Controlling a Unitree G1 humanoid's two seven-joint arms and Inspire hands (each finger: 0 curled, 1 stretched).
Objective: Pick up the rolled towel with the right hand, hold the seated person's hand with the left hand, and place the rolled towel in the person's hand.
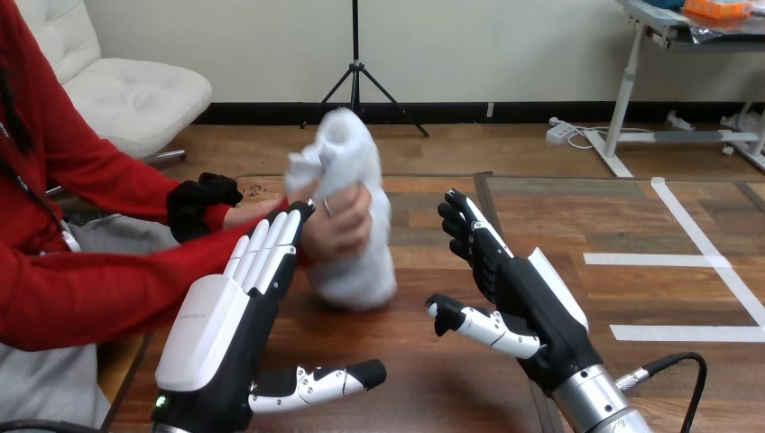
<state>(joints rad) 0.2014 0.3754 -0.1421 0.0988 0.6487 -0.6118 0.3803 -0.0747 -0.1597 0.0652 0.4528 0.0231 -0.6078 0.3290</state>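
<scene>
Rolled towel point(354, 194), white, one only, standing upright ahead of both robot hands, with its lower end down at the wooden table point(415, 383) and its rumpled top well above the fingertips. Gripped round the middle by the person's hand point(341, 227), reaching in from the left hand's side with fingers wrapped across the towel's front. Nearer than that, left hand point(216, 334) with its white back turned up, fingers straight and close together, stretched forward alongside the person's wrist, tips touching the person's hand just beside the towel. Not curled round anything and gripping nothing; thumb stuck out straight to the inner side, low over the table. Right hand point(519, 293) on the towel's other side, apart from it, spread open with palm turned toward the towel, fingers up and only loosely bent, thumb pointing inward at the left hand, empty. Bare table between this hand and the towel. Beyond the left hand's fingertips and farther out to its outer side, the person's other hand point(200, 204), bare, with a black band round the wrist, clear of the towel. In count: one towel, two robot hands, two hands of the person. Out past the right hand's outer side, white tape strips point(654, 259) on the surface.
</scene>
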